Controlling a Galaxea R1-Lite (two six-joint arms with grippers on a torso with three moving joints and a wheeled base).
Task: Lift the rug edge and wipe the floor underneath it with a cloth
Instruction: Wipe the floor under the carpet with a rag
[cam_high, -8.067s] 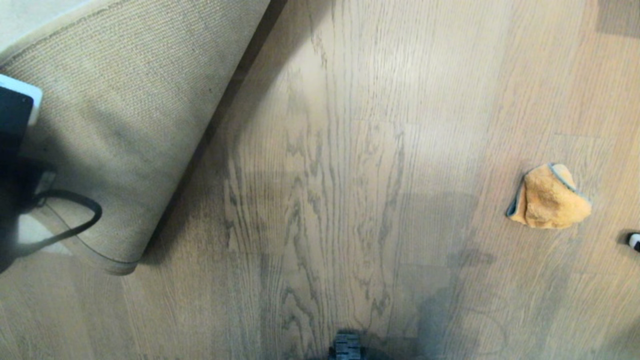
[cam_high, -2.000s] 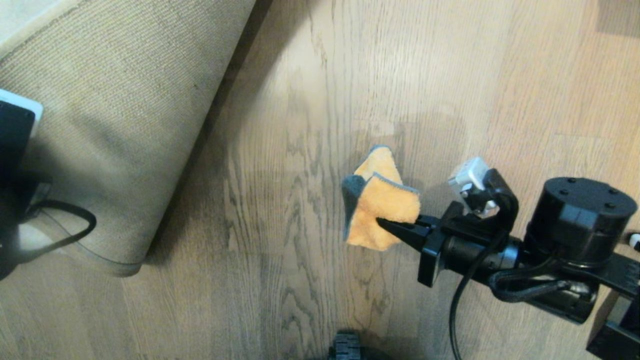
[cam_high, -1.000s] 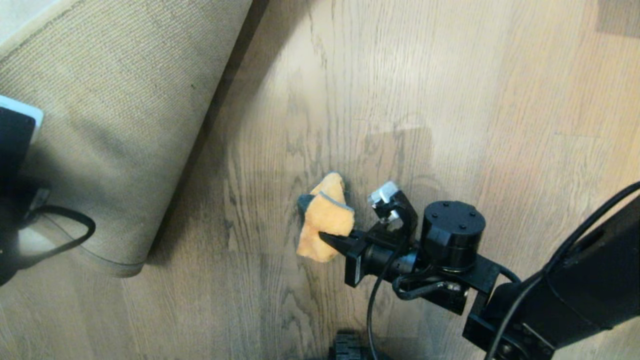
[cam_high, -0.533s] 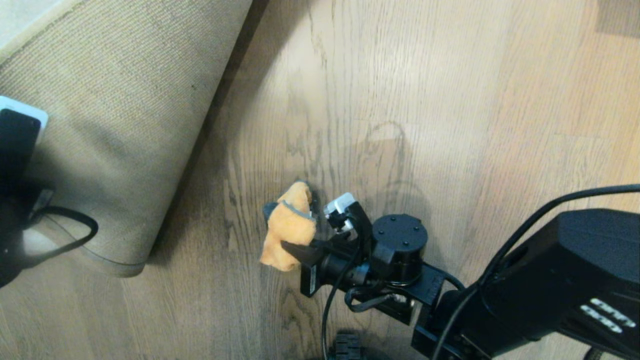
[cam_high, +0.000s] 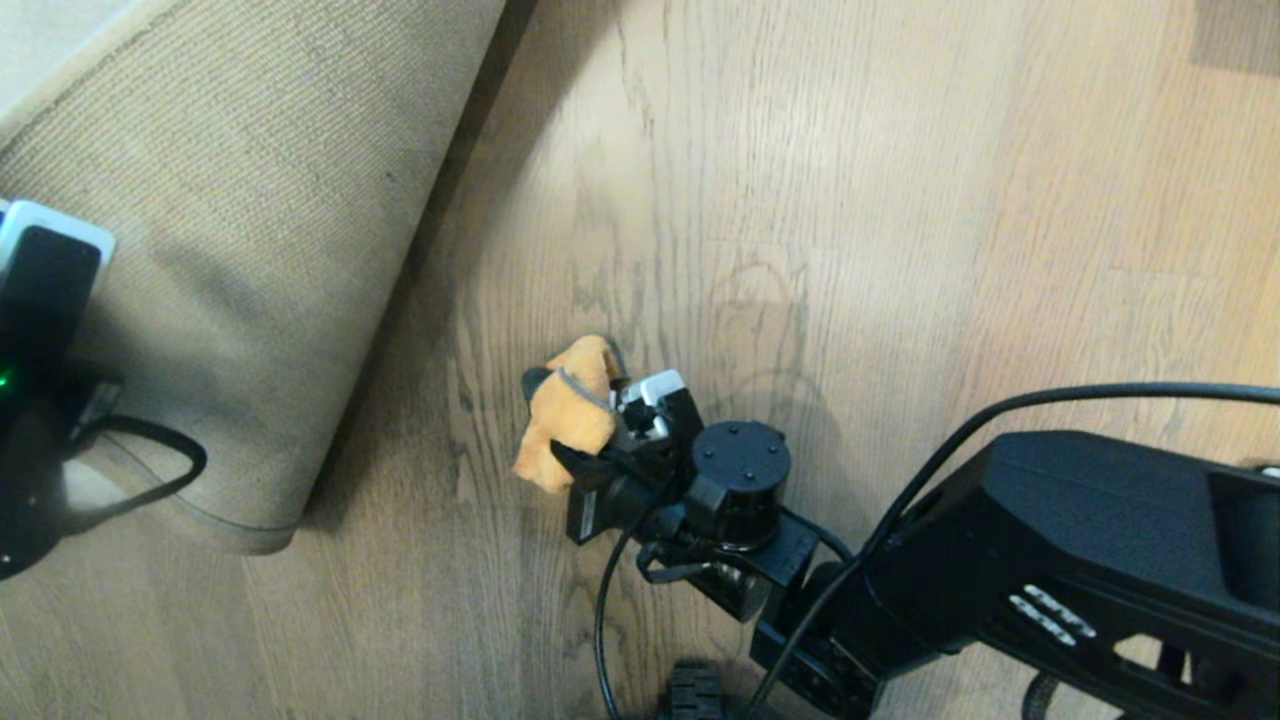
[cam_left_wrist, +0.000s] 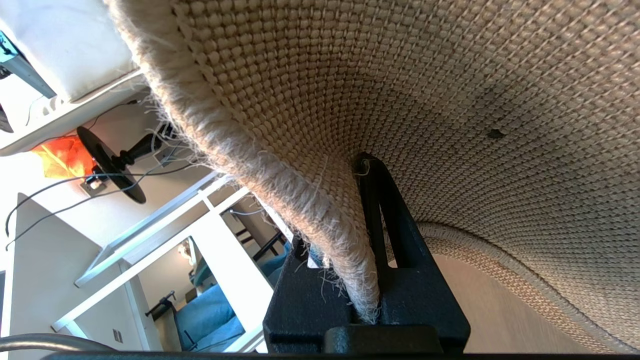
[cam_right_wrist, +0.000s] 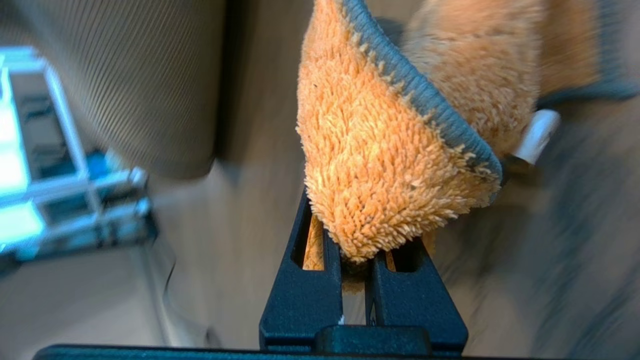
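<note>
The left end effector (cam_left_wrist: 367, 235) is mostly cut off at the head view's left border, clenched on the rug edge (cam_left_wrist: 310, 200), which it holds raised with the tan backing showing. Shadow darkens the floor (cam_high: 900, 200) beside the fold. The right end effector (cam_high: 560, 455) grips the cloth (cam_high: 562, 415) over bare planks, near the rug.

Matte black right arm (cam_high: 1060, 540), round screwed joint cap, looping cable, seemingly white lettering.
</note>
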